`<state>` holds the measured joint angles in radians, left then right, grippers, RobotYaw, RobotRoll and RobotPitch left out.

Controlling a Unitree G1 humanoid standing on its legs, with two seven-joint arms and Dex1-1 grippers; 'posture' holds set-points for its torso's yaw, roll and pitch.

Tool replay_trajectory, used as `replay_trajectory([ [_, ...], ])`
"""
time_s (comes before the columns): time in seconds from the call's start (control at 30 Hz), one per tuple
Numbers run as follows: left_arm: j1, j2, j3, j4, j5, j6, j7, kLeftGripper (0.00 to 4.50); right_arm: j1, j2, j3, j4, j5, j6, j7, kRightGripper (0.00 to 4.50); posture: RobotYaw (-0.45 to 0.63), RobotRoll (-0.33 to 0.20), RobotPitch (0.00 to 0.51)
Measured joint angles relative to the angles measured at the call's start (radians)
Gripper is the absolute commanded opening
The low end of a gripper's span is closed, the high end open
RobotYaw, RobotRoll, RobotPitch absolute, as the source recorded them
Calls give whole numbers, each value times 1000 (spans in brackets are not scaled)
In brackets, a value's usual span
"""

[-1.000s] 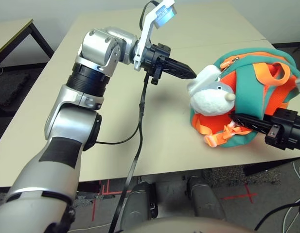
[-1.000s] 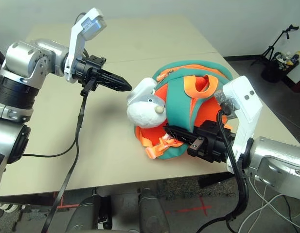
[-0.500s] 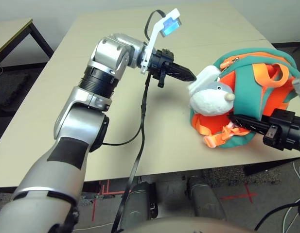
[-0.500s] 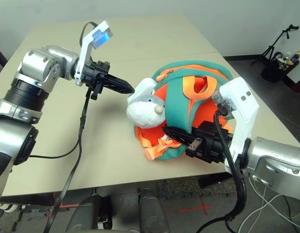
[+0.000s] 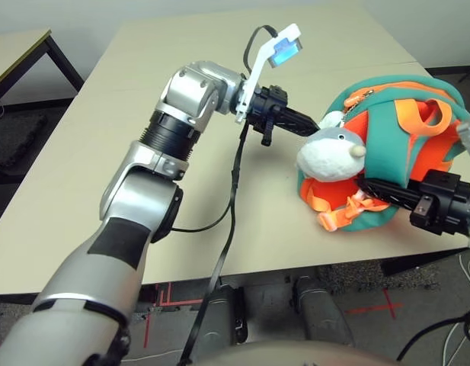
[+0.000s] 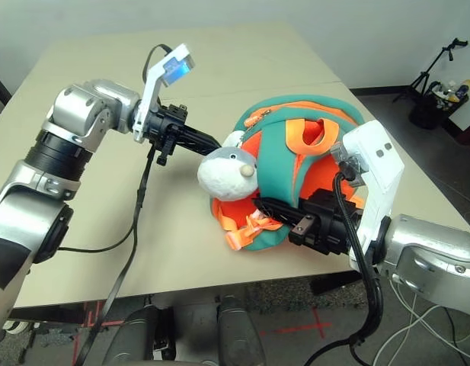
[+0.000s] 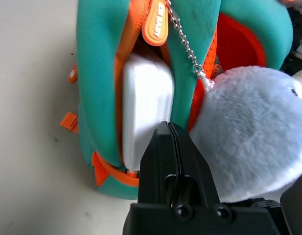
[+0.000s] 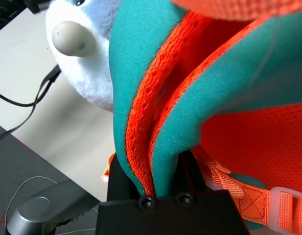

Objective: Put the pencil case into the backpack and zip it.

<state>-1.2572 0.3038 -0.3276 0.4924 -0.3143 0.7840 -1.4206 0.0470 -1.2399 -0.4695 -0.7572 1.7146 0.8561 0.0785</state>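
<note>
Case lengthwise in the open bag
The case [image 7: 147, 110] lies along the bag's [image 7: 97, 98] opening, one end near the left gripper's [image 7: 171, 128] clenched tips, long axis roughly in line with them; the right gripper [image 8: 158, 171] grasps the bag's teal-orange edge.

A pale beige rectangular tabletop [image 5: 196, 175] spans the middle of the left eye view; a second beige table with dark legs [image 5: 17, 49] stands upper left. A black tripod [image 6: 440, 65] stands upper right in the right eye view.

White pencil case [image 7: 147, 107] partway inside backpack [image 7: 97, 88], opening unzipped around it.
</note>
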Motion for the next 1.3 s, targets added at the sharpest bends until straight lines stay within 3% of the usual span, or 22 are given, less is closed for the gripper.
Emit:
replay_trajectory([
  [0.5,-1,-138,19,226,88,-168,101,0,-31,4,34,4,-2,0,-27,243,-242,0,90],
  [0.63,-2,-116,47,179,83,-159,110,0,-39,8,43,4,-3,0,-27,243,-232,0,84],
  [0.77,-64,-35,122,83,26,-66,107,0,-46,13,53,2,-4,0,-22,243,-211,0,79],
  [0.9,-108,119,194,-90,-48,62,85,1265,-52,15,59,5,-21,0,-3,243,-185,0,76],
  [1.03,-39,240,195,-322,-136,219,49,2644,-70,20,70,24,-50,0,24,243,-162,0,73],
  [1.2,50,272,184,-514,-217,311,71,4362,-96,24,102,48,-84,1,52,243,-148,0,72],
  [1.3,87,264,154,-536,-227,300,97,4500,-111,27,111,60,-99,2,65,243,-149,0,72],
])
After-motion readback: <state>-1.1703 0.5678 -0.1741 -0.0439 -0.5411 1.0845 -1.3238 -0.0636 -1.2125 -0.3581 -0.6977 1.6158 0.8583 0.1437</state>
